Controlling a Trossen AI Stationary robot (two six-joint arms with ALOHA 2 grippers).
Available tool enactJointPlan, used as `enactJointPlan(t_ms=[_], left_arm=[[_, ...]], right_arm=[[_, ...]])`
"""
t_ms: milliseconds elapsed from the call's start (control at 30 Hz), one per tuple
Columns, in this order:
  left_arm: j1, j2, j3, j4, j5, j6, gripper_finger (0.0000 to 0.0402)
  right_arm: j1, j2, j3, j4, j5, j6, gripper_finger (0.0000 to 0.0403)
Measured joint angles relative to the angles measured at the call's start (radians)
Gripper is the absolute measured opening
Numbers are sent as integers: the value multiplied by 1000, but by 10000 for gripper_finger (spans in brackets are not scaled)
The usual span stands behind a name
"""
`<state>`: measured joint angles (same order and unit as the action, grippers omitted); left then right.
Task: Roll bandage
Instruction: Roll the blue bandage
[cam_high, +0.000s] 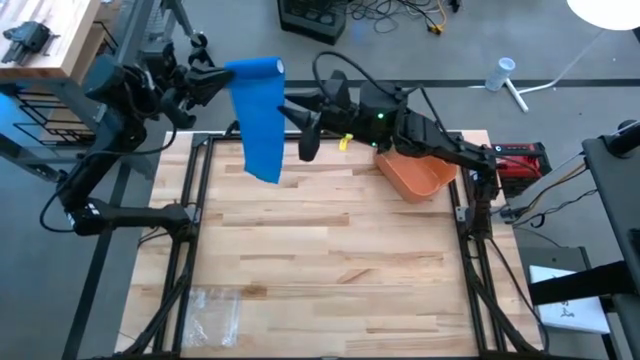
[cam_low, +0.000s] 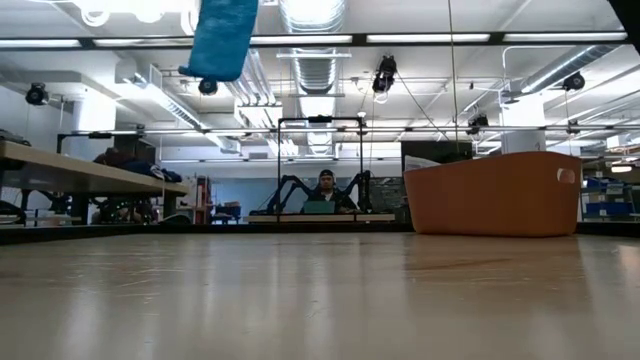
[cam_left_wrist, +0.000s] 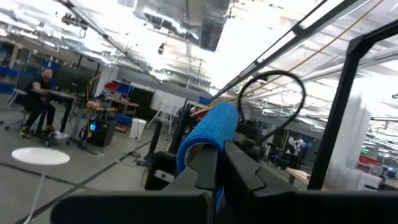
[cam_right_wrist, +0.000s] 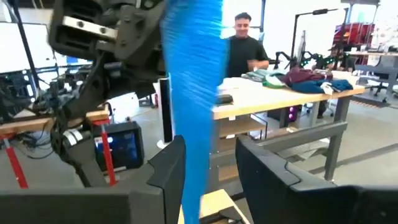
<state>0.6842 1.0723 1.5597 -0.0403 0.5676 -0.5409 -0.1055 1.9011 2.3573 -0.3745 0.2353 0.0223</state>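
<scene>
The blue bandage (cam_high: 262, 120) hangs high over the table's far left part, with a rolled top end (cam_high: 255, 68) and a loose strip below it. Its lower end (cam_low: 220, 35) shows at the top of the low view, well above the table. My left gripper (cam_high: 218, 78) is shut on the rolled end. My right gripper (cam_right_wrist: 208, 168) is open and reaches level from the table's right. The strip (cam_right_wrist: 198, 124) passes between its two fingers. My left gripper pinches the rolled top end of the bandage (cam_left_wrist: 214, 134) between its two fingers, coming from the table's left and slanting a little upward. The roll runs out beyond the fingertips. The strip hangs slack below it, lifted clear of the table. My right gripper has the strip close to one finger (cam_right_wrist: 171, 171); whether that finger touches it I cannot tell.
An orange bin (cam_high: 415, 175) stands on the table at the far right, below my right arm. A small yellow thing (cam_high: 347, 142) shows at my right gripper. A clear plastic bag (cam_high: 215, 305) lies at the near left. A person sits at a bench beyond the table.
</scene>
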Motion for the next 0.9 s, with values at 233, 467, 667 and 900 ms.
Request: enactJointPlan(t_ms=[233,467,667,900], left_arm=[[0,-1,0,12,1,3,7],[0,6,0,16,1,1,2],[0,4,0,18,1,-5,7],[0,-1,0,15,2,-22,2]], right_arm=[[1,36,-3,88,-91,11,148],[0,79,-4,94,-90,64,126],[0,77,-4,70,-101,83,39],[5,49,-3,-98,-134,82,2]])
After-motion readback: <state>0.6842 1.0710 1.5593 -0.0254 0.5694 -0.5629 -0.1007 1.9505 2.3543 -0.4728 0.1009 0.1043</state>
